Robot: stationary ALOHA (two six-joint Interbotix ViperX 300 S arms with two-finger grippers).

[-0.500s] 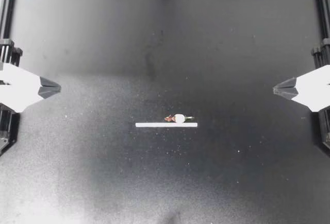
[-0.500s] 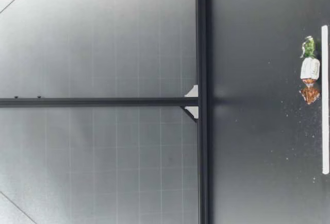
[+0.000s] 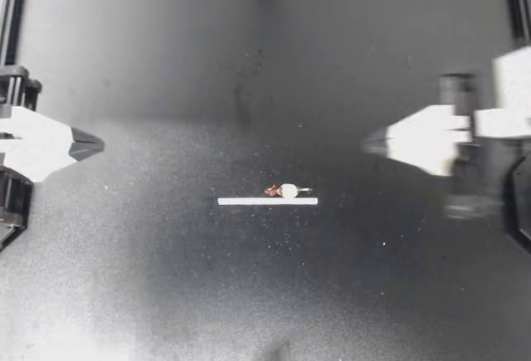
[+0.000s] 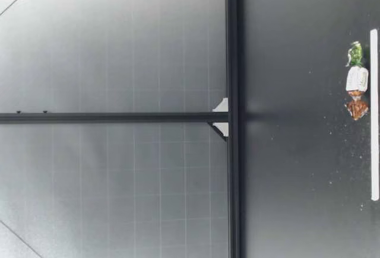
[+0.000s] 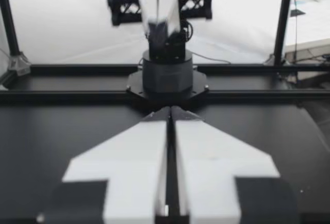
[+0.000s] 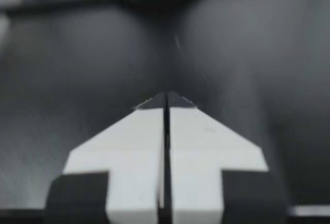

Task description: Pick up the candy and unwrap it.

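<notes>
A small wrapped candy (image 3: 287, 190) lies at the table's middle, white in the body with a brown twist at one end and a green twist at the other, just behind a white strip (image 3: 267, 202). The low view shows the same candy (image 4: 357, 80) lying flat beside the strip (image 4: 374, 114). My left gripper (image 3: 101, 143) is at the left edge, shut and empty, far from the candy. My right gripper (image 3: 365, 142) is shut and empty too, blurred, to the right of the candy and a little behind it. Each wrist view shows its own fingers pressed together, left gripper (image 5: 170, 109) and right gripper (image 6: 166, 95).
The black table top (image 3: 265, 62) is ringed by a black frame rail (image 4: 233, 115). In the left wrist view my right arm's base (image 5: 166, 74) stands across the table. Fine white specks lie around the strip.
My right arm has swung in from the right edge toward the table's middle. My left gripper has edged slightly inward. The candy has not moved.
</notes>
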